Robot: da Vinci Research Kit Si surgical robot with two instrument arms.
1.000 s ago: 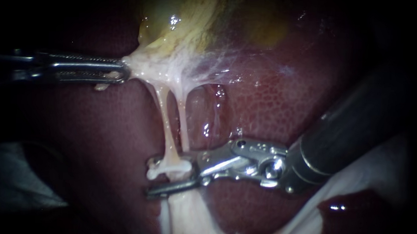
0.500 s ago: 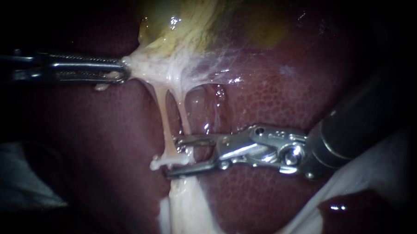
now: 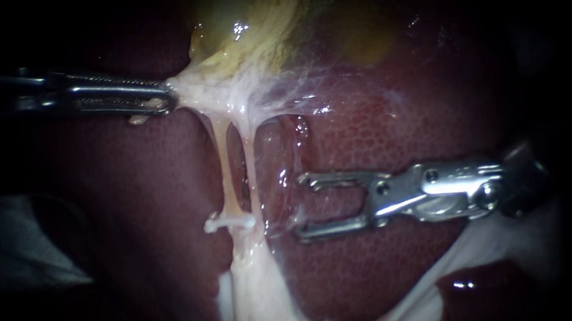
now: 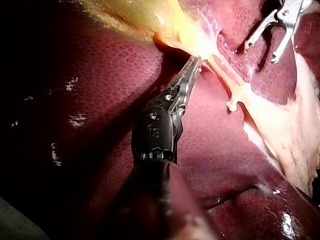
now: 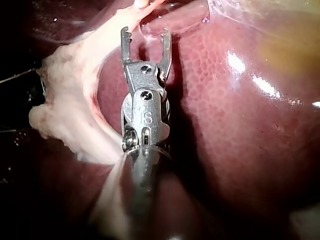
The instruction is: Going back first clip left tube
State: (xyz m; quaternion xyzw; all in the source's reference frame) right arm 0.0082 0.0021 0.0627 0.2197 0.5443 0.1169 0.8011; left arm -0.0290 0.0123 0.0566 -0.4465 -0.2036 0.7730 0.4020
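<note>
While your right instrument (image 3: 302, 205) held its jaws apart and empty just beside the two tubes, your left instrument (image 3: 169, 99) had its jaws clamped on the pale tissue (image 3: 199, 91) below the gallbladder (image 3: 252, 26), probably drawing it sideways to hold the tubes taut. The clip (image 3: 230, 223) sat low across the left tube (image 3: 224, 165), over the liver (image 3: 376, 132). No writing showed on clip or tissue.

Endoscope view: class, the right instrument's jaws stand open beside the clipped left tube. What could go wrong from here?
1. The right instrument, jaws open, sits close to the right tube; a stray move could snag it.
2. The left instrument, shut on tissue below the gallbladder, stretches the left tube; more pull might tear it or loosen its clip.
3. The open jaws hang over the liver and could scrape it.
</note>
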